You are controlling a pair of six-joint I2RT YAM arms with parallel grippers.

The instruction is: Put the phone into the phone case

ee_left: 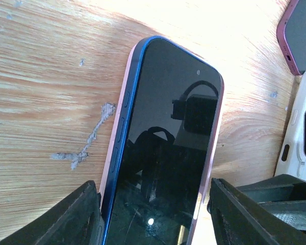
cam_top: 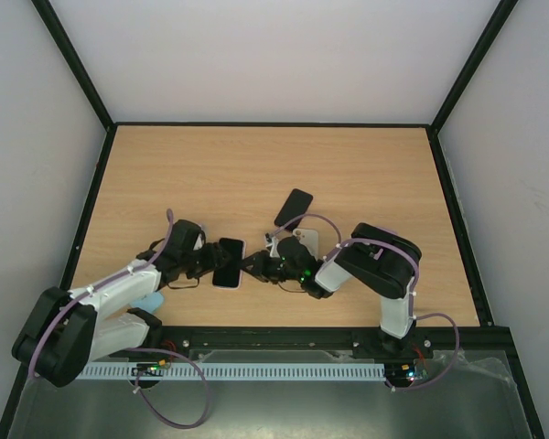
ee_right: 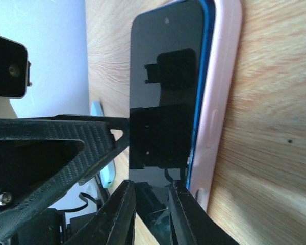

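Near: left jaws apart, flanking phone (ee_left: 168,153) at its near end. Phone lies screen-up in pink phone case (ee_right: 219,102) on counter (cam_top: 256,165). Right jaws nearly together at phone's right side; grip unclear. Beyond: white case (cam_top: 307,240), maroon-rimmed phone (ee_left: 298,35).

1 blue phone (ee_left: 168,127), 2 cases tot. – 1 pink case (ee_right: 222,76), 1 white case (ee_left: 298,138), 1 maroon phone (ee_left: 285,46), 2 grippers, left gripper (ee_left: 154,186) & right gripper (ee_right: 150,186)

phone (cam_top: 227,262) on phone case (ee_left: 123,102) on table (cam_top: 256,165), left end effector (cam_top: 201,262) left, right end effector (cam_top: 256,267) right
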